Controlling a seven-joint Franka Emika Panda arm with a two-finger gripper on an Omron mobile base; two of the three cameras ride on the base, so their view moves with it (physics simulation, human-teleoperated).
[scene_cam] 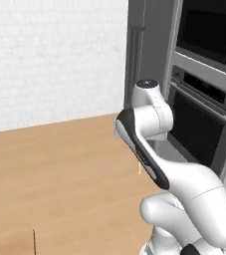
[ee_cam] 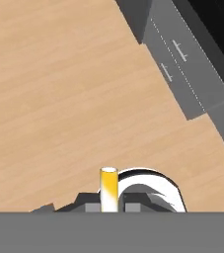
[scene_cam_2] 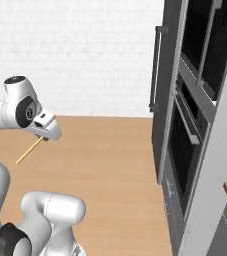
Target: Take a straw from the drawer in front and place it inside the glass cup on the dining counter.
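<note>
One straw (ee_cam: 108, 190) is pinched between my fingers (ee_cam: 109, 203), sticking out past the tips and slanting down over the wood floor (scene_cam_2: 105, 165). I judge the risk is a slip: the grip looks near one end, so a fast swing could twist it loose. Beyond the straw stands a dark oven wall (scene_cam_2: 195, 125), then white brick (scene_cam: 50, 55) behind.

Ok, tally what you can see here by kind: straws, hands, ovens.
Straws: 1, the pale-yellow straw held in the hand, clear of the wood floor.
Hands: 1.
Ovens: 1, the dark built-in oven in the tall grey cabinet.
Total: 3.
</note>
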